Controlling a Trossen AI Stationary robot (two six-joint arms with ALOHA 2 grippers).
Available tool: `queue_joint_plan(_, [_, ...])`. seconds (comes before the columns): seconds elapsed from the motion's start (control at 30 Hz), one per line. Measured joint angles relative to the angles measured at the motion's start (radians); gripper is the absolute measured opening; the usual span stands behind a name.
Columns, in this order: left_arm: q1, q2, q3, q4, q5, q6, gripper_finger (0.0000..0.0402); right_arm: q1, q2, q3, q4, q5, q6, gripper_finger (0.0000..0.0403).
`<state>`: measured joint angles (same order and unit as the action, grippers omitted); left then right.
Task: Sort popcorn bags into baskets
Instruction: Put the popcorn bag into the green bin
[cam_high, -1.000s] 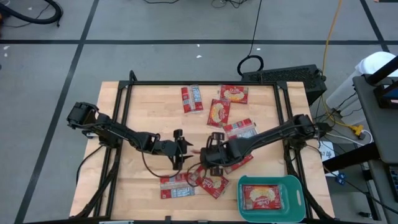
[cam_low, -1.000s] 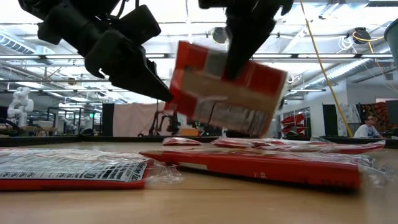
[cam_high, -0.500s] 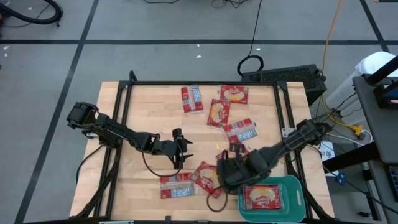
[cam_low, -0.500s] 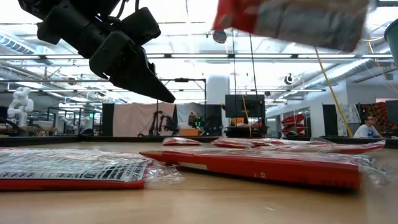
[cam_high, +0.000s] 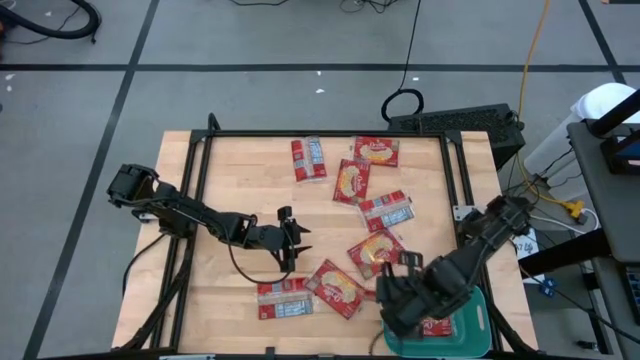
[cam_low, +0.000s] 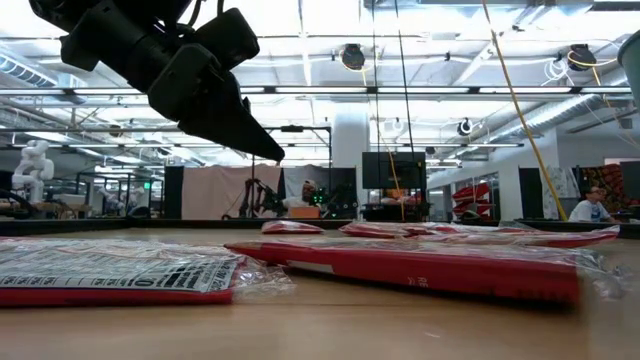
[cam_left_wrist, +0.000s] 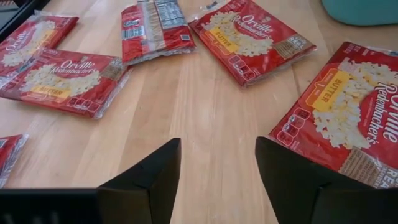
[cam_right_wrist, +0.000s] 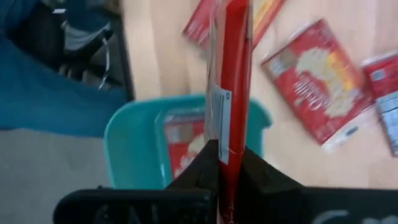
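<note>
My right gripper (cam_right_wrist: 229, 155) is shut on a red popcorn bag (cam_right_wrist: 231, 93), seen edge-on, hanging over the teal basket (cam_right_wrist: 130, 143). Another bag (cam_right_wrist: 183, 140) lies inside that basket. From above, the right gripper (cam_high: 400, 300) sits at the left rim of the basket (cam_high: 475, 318) by the table's front right corner. My left gripper (cam_high: 295, 240) hovers open over bare wood at the middle of the table, with nothing between its fingers (cam_left_wrist: 152, 177). Several popcorn bags lie flat around it, such as one with a buttered picture (cam_left_wrist: 345, 118) and one nearby (cam_high: 336, 288).
More bags lie toward the back of the table (cam_high: 308, 158), (cam_high: 376, 150), (cam_high: 351, 181), and one label-up at the front (cam_high: 283, 298). A black metal frame (cam_high: 320, 133) borders the wooden table. Black equipment (cam_high: 455, 122) stands behind the back right corner.
The right arm has carried its bag from the table's middle toward the front right, over the basket, and left the low view. The left arm has stayed in place.
</note>
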<state>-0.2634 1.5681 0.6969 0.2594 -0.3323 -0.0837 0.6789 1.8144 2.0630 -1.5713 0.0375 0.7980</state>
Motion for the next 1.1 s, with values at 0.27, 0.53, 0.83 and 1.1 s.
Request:
queue_joint_plan(0.27, [0.000,0.000,-0.001,0.005,0.000,0.000,0.0198,0.122,-0.105,-0.160,0.001,-0.017,0.194,0.0008])
queue_joint_plan(0.53, [0.000,0.000,-0.001,0.021,0.000,0.000,0.0208,0.191,-0.233,-0.467,0.037,-0.094,0.350,0.0008])
queue_joint_plan(0.83, [0.000,0.000,-0.001,0.030,0.001,0.001,0.0191,0.193,-0.253,-0.674,0.251,-0.119,0.289,0.0008])
queue_joint_plan(1.1, [0.000,0.000,-0.001,0.031,0.001,0.022,0.0175,0.193,-0.253,-0.737,0.337,-0.091,0.244,0.0009])
